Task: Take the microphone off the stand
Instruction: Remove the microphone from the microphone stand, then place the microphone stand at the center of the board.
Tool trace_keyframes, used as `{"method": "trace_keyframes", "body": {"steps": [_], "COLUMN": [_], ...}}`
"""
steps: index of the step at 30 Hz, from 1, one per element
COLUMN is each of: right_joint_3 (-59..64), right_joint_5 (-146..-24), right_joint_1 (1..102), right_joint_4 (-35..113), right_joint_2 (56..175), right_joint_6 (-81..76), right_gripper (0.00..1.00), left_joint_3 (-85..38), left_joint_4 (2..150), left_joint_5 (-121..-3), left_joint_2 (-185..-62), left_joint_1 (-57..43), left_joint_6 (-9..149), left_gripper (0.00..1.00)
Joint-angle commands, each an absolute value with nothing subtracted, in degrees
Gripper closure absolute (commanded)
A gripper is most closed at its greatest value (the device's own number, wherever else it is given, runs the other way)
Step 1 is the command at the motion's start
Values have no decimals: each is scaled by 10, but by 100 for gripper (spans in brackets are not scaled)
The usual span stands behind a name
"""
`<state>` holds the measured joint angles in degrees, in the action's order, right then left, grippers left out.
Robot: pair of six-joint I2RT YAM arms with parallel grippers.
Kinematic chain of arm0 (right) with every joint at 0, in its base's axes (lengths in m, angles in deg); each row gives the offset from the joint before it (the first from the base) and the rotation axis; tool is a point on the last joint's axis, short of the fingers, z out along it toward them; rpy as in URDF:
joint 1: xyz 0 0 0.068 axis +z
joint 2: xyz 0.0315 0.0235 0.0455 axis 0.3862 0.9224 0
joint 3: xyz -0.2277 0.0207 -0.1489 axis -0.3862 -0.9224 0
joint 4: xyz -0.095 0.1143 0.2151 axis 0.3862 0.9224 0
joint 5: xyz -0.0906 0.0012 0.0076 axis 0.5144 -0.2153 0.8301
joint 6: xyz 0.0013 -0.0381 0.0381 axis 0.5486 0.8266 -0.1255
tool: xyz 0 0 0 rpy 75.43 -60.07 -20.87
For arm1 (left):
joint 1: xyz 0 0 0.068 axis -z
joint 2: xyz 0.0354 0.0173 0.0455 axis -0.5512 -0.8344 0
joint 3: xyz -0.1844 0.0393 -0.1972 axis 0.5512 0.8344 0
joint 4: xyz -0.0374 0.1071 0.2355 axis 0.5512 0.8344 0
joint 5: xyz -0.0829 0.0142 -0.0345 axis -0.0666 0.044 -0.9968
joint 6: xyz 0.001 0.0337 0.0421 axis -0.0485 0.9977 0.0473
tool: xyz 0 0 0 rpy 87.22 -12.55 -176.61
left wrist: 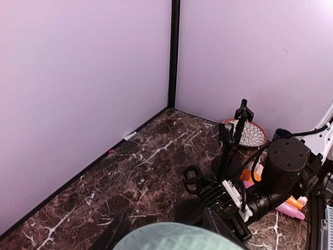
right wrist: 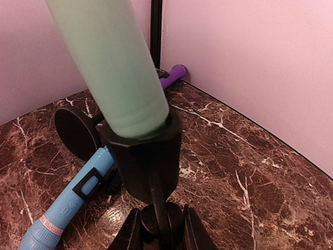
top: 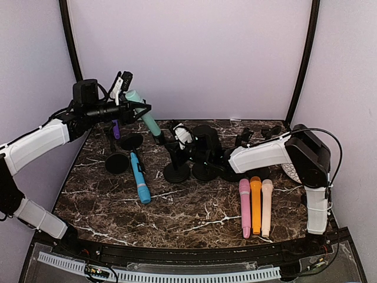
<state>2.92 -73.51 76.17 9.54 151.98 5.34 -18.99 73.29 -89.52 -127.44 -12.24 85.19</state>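
Note:
A mint-green microphone (top: 145,117) slants up to the left, with its lower end in the black clip (right wrist: 143,156) of a stand (top: 177,172). My left gripper (top: 134,106) is shut on the upper part of the microphone. In the left wrist view the green head (left wrist: 177,237) fills the bottom edge between my dark fingers (left wrist: 112,232). My right gripper (right wrist: 160,229) is shut on the stand's stem joint just below the clip. In the right wrist view the microphone body (right wrist: 114,62) rises out of the clip.
A blue microphone (top: 139,177) lies left of the stand and a purple one (top: 116,128) lies near the back wall. Pink (top: 245,206), orange (top: 255,203) and cream (top: 266,206) microphones lie side by side at the right. Other black stands (top: 205,159) and a patterned dish (top: 291,172) stand nearby.

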Motion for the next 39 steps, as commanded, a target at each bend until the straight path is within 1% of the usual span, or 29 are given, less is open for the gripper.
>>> {"method": "trace_keyframes", "body": {"steps": [1, 4, 7, 10, 15, 18, 19, 20, 21, 25, 28, 30, 32, 36, 39], "right_joint_3": [18, 15, 12, 14, 22, 28, 27, 24, 18, -10, -24, -31, -42, -91, -124], "right_joint_5": [-639, -630, -626, -621, -620, -636, -658, -668, -677, -734, -796, -836, -873, -927, -943], "right_joint_1": [718, 717, 715, 714, 715, 715, 714, 714, 714, 714, 714, 711, 708, 698, 687], "right_joint_4": [187, 182, 169, 154, 132, 132, 135, 135, 132, 115, 109, 109, 110, 82, 75], "right_joint_2": [1558, 1557, 1556, 1557, 1557, 1556, 1548, 1543, 1535, 1487, 1451, 1429, 1403, 1344, 1302], "right_joint_6": [16, 12, 5, 1, 9, 17, 26, 27, 29, 36, 37, 36, 32, 2, -19], "right_gripper": [100, 100, 100, 100, 100, 100, 100, 98, 91, 57, 44, 38, 35, 30, 29], "left_joint_3": [-185, -169, -149, -145, -147, -142, -143, -141, -139, -113, -100, -89, -74, -38, -17], "left_joint_4": [661, 646, 618, 627, 659, 686, 721, 729, 745, 774, 804, 823, 823, 790, 747], "left_joint_5": [-869, -831, -759, -712, -714, -748, -787, -796, -810, -859, -910, -928, -928, -927, -930], "left_joint_2": [-1210, -1190, -1156, -1138, -1128, -1131, -1138, -1139, -1140, -1142, -1154, -1159, -1157, -1166, -1206], "left_joint_1": [-132, -132, -132, -132, -132, -132, -132, -132, -132, -132, -131, -125, -115, -88, -36], "left_joint_6": [854, 843, 833, 826, 814, 797, 787, 782, 778, 748, 725, 725, 721, 666, 606], "left_gripper": [100, 100, 100, 100, 100, 100, 100, 100, 100, 100, 100, 100, 100, 100, 100]}}
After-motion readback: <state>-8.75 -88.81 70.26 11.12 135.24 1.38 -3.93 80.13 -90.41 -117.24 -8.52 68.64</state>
